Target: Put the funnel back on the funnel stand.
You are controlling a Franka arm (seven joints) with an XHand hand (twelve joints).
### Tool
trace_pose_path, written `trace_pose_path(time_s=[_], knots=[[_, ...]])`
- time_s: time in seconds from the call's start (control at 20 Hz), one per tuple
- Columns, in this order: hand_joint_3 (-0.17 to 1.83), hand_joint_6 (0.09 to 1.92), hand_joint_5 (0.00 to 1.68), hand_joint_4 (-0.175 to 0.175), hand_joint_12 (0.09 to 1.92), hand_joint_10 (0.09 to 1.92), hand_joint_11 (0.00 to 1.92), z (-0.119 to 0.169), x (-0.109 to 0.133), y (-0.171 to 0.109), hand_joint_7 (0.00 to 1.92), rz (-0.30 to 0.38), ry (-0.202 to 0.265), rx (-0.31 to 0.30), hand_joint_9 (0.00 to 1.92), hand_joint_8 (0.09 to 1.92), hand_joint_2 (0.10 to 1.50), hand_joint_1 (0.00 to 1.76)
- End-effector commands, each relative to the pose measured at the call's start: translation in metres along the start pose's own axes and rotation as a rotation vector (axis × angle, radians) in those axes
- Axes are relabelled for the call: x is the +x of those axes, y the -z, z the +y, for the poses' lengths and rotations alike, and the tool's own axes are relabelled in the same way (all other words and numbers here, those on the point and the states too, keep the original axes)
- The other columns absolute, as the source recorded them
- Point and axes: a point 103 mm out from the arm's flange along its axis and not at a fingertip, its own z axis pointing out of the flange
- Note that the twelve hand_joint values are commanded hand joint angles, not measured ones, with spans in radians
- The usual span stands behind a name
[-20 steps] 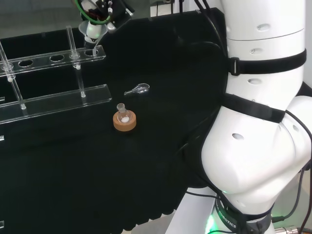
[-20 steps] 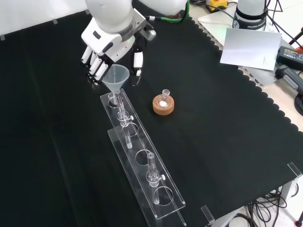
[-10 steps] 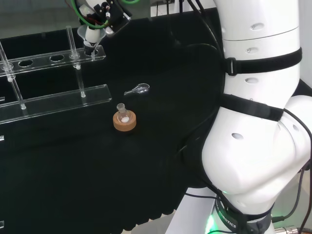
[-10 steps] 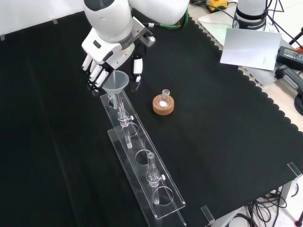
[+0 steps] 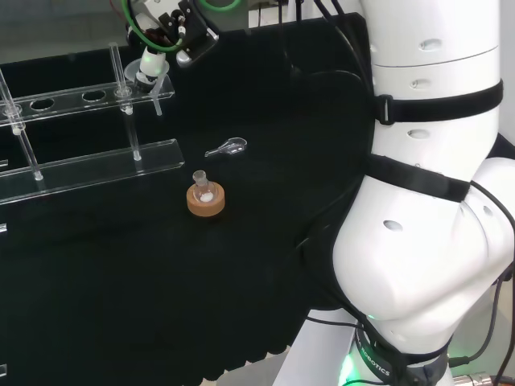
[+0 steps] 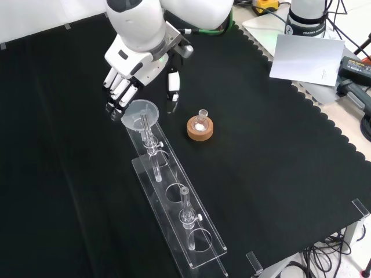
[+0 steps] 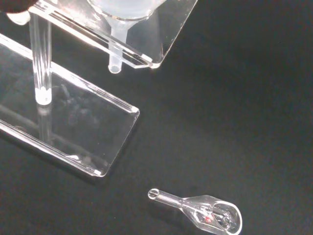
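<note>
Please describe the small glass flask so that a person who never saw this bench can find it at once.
In the front view, find the long clear plastic funnel stand on the black cloth. Just right of its upper end sits a round cork ring; the small clear glass flask stands upright in it, with something white inside.

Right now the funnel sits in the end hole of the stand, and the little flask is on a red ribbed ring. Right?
Not quite. The funnel does sit in the end hole of the stand, but the little flask stands in a cork ring, tan, not a red ribbed one. The front view shows it.
</note>
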Motion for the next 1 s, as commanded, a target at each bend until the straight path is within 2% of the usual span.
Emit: trace_pose_path(time_s=[0.05, 0.2, 0.5, 0.8, 1.0], knots=[[0.27, 0.09, 0.19, -0.014, 1.39, 0.61, 0.39, -0.024, -0.001, 0.009, 0.1, 0.034, -0.015, -0.048, 0.46, 0.64, 0.69, 0.56], [0.26, 0.09, 0.19, -0.014, 1.4, 0.62, 0.38, -0.049, -0.01, 0.015, 0.11, 0.076, -0.048, -0.08, 0.45, 0.64, 0.69, 0.56], [0.26, 0.09, 0.2, -0.016, 1.4, 0.63, 0.38, -0.09, -0.028, 0.013, 0.14, 0.125, -0.119, -0.104, 0.45, 0.66, 0.7, 0.56], [0.26, 0.09, 0.24, -0.018, 1.4, 0.64, 0.39, -0.126, -0.043, 0.003, 0.19, 0.163, -0.181, -0.095, 0.48, 0.67, 0.71, 0.58], [0.25, 0.09, 0.26, -0.018, 1.39, 0.63, 0.4, -0.143, -0.049, -0.004, 0.2, 0.186, -0.206, -0.096, 0.49, 0.66, 0.71, 0.6]])
